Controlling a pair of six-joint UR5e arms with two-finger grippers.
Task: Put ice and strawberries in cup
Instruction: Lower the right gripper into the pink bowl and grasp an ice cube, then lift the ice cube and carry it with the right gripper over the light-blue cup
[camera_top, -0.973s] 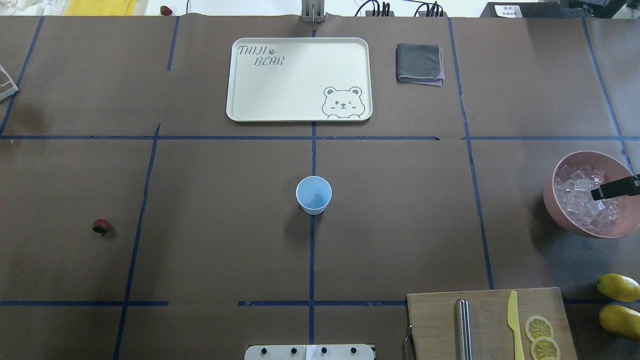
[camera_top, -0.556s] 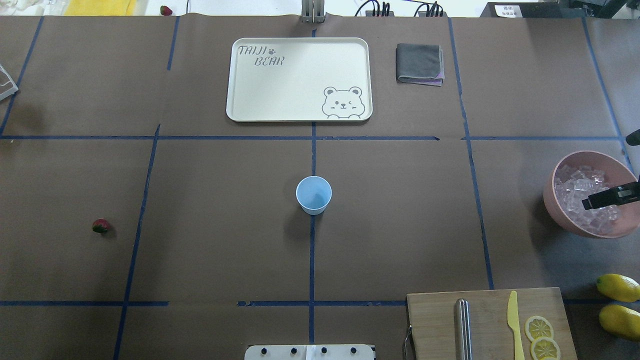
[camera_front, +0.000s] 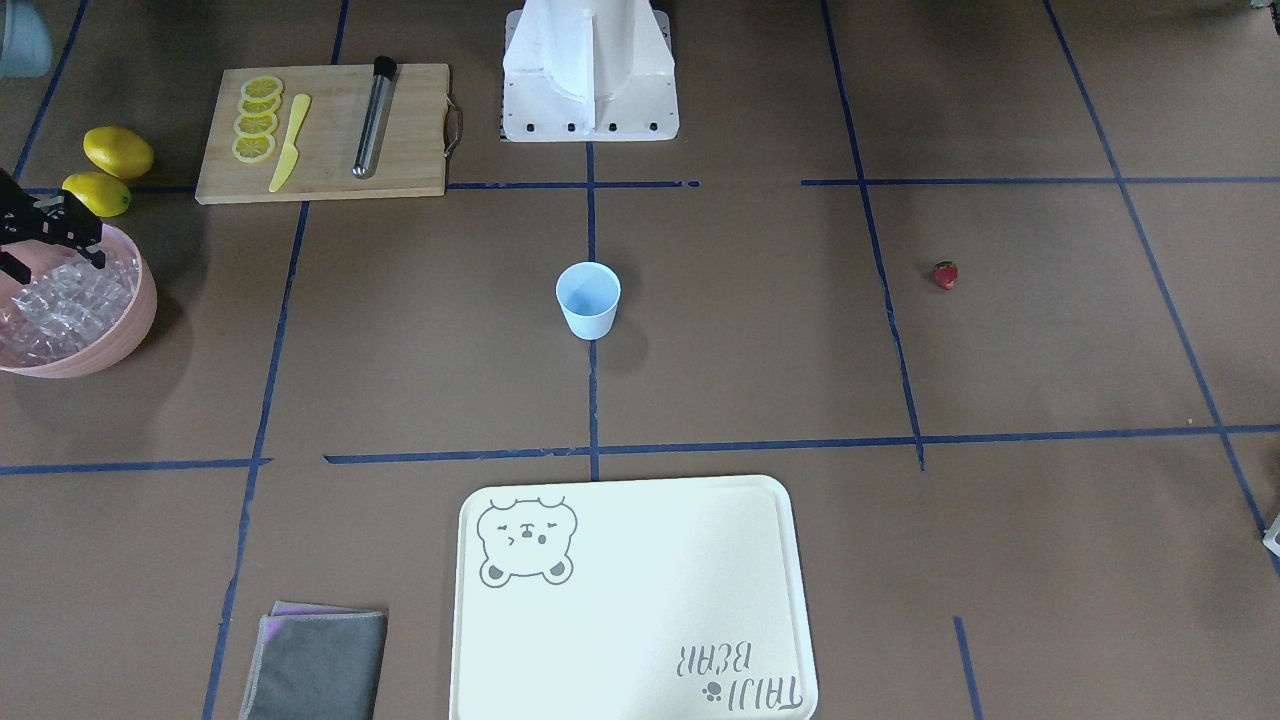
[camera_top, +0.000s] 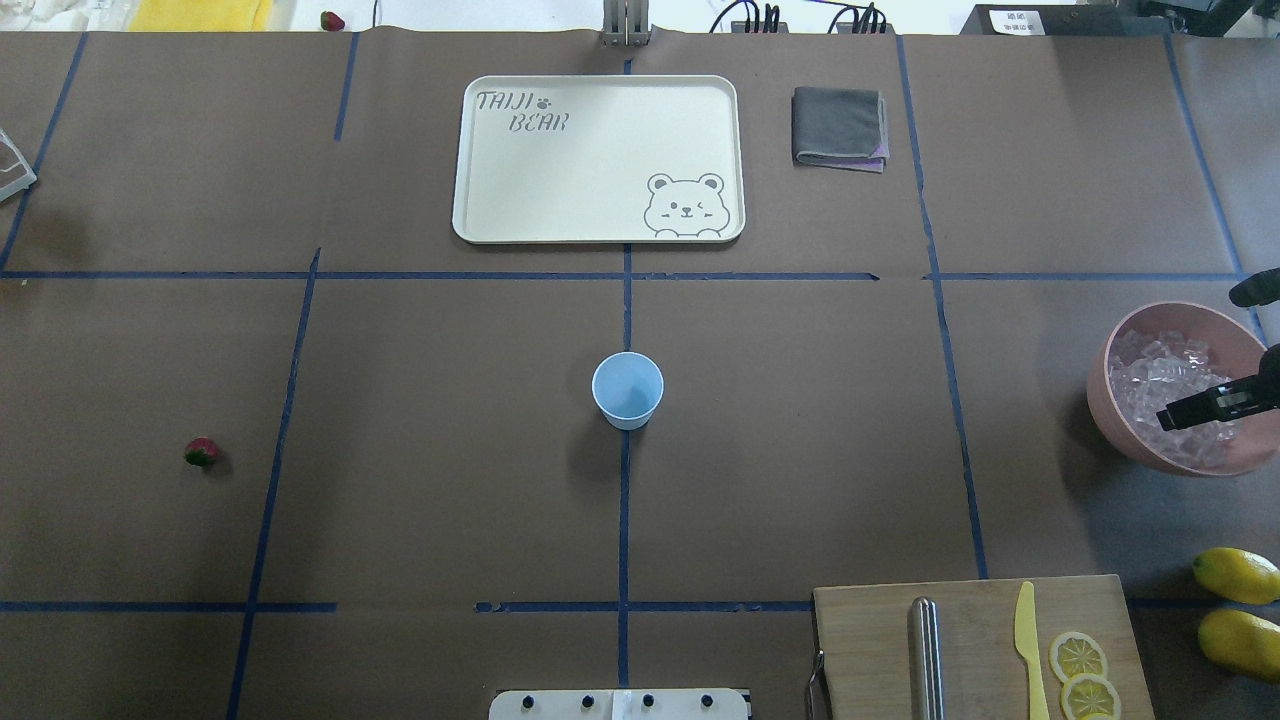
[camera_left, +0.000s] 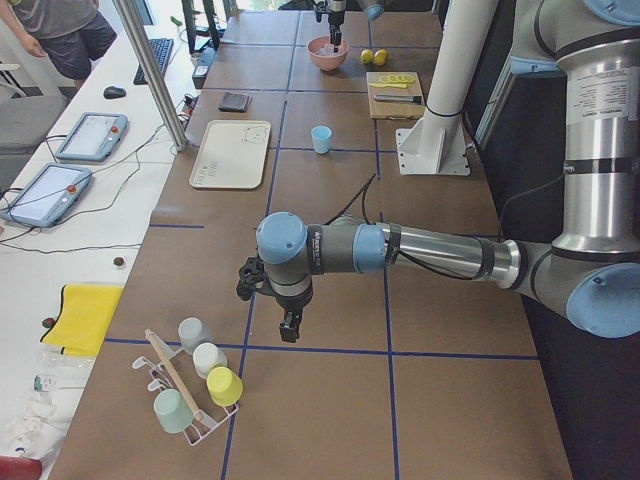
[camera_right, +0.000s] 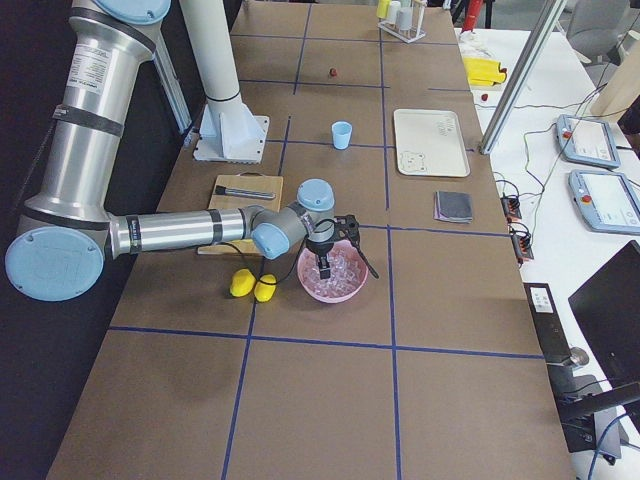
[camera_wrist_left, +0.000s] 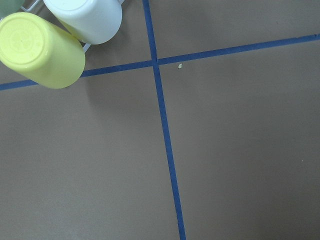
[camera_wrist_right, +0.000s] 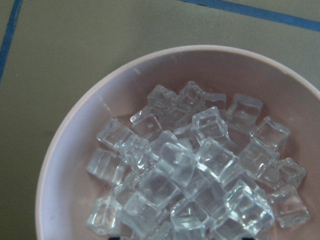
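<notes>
Brown paper runs a long way between the pink bowl (camera_top: 1100, 400), where the right gripper (camera_front: 50, 262) hangs with jaws spread over the heaped ice (camera_wrist_right: 190, 170), and the far-off cup (camera_top: 627, 390), so I'd guess a slick cube could squirt free or drop mid-crossing.

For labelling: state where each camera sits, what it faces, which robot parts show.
Front-facing: across the brown table, steeply down toward robot; white pedestal, right gripper.
Overhead: behind robot, forward and down; right gripper over large pink bowl of clear ice cubes.
Exterior left: table's end; left arm, left gripper.
Exterior right: opposite end; right arm above bowl.
Left wrist: down at table, yellow plastic cup, white cup; no body.
Right wrist: down into ice; fingers unclear.
Shared: first two show small pale-blue tapered cup, red strawberry.
</notes>
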